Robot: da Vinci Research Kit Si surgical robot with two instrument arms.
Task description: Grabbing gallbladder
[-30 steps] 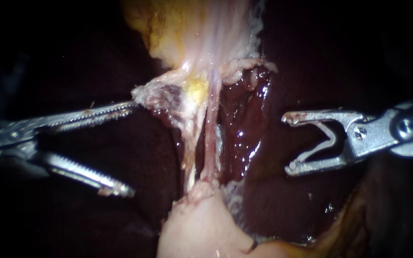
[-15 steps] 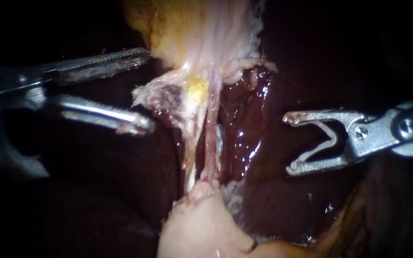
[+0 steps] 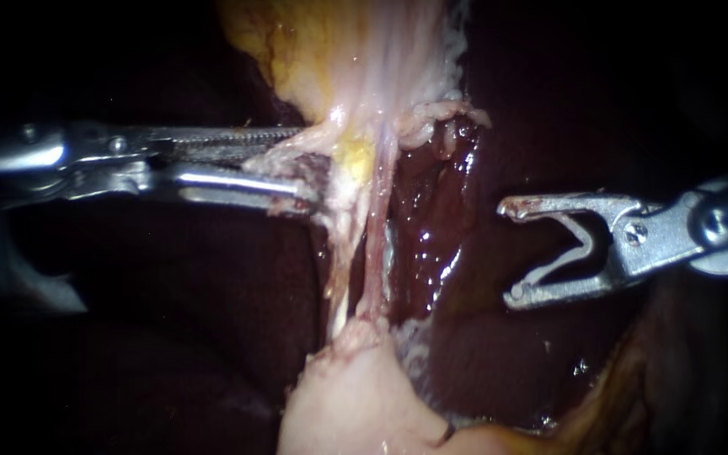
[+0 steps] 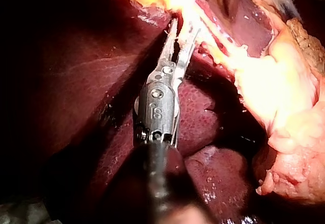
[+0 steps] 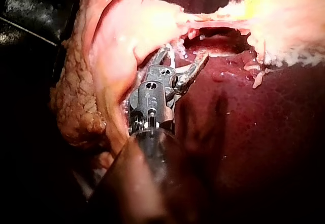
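Still parted around only a thin frayed flap: your left instrument jaws could tear it or slip off if you close and pull. Your right instrument jaws gape, empty.

The dark red, glossy liver is the bed, filling mid-frame. On it lie the pale, yellow-streaked gallbladder at upper centre and a smooth pink tissue mass at lower centre.

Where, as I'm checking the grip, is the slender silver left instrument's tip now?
In the endoscope view, the left instrument reaches in from the left, its jaws still parted around the pale ragged tissue flap just below the yellow fatty mass.
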